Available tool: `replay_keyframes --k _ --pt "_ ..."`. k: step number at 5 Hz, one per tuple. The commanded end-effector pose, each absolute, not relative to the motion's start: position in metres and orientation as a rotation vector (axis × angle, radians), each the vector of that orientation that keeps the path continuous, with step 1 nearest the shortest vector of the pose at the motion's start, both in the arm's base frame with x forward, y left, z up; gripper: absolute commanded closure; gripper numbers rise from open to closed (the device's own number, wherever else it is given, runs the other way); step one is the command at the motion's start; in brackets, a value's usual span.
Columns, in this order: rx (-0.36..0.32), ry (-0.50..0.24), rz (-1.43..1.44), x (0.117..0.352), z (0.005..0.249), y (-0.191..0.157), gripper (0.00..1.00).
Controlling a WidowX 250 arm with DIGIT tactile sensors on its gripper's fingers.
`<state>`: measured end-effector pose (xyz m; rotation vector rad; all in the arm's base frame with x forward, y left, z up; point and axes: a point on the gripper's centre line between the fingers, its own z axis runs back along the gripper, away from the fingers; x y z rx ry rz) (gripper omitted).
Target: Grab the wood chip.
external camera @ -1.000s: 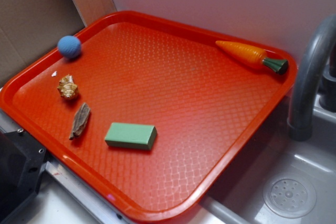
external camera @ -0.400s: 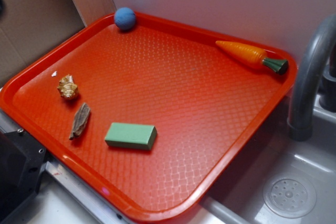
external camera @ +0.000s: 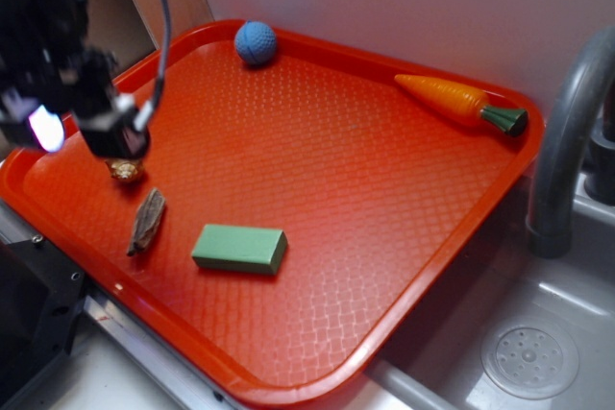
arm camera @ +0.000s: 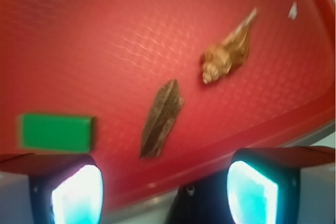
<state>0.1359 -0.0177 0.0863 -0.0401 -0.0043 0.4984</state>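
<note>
while the wrist view is blurred, it shows the gripper (arm camera: 163,190) w/ both fingertips (arm camera: 79,192) lit pale blue at the bottom corners, a wide gap between them, nothing held: jaws spread. ext. view shows the gripper (external camera: 113,136) as a dark blurred mass over the tray's left part, above the seashell (external camera: 125,171); height above the tray can't be judged, prob. not touching anything.

wood chip (arm camera: 161,118) lies flat on the tray surface, in wrist view above the gap between the fingers, apart from both. long axis runs up-right to down-left in that view. in ext. view the wood chip (external camera: 147,221) sits near the tray's left-front rim, just below the gripper body, long axis near vertical w/ slight tilt.

seashell (arm camera: 227,56): tan, knobbly, just beside the chip on its upper-right in wrist view, not touching. small white fleck (arm camera: 292,10) further toward the rim.

green block (arm camera: 55,132): rectangular, flat, left of the chip in wrist view; in ext. view the green block (external camera: 239,249) is right of the chip, near but apart.

red tray (external camera: 384,237), textured surface, raised rim. blue ball (external camera: 256,43) at the far rim. toy carrot (external camera: 461,103) at far-right corner, well apart from the chip. grey faucet (external camera: 567,141) and sink (external camera: 538,352) right of the tray.
</note>
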Motion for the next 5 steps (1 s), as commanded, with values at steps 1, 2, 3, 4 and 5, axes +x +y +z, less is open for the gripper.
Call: replay_keyframes --k 1,2,3,4,5 --pt "-0.056 -0.027 0.505 0.136 0.026 -0.001 0.0" --pt "-0.079 -0.005 0.455 0.139 0.011 -0.013 0.0" --pt "-0.086 0.009 0.424 0.138 0.01 -0.023 0.0" --pt "-0.052 -0.017 0.35 0.142 0.01 -0.035 0.0" --pt "-0.056 0.001 0.339 0.143 0.008 -0.034 1.0"
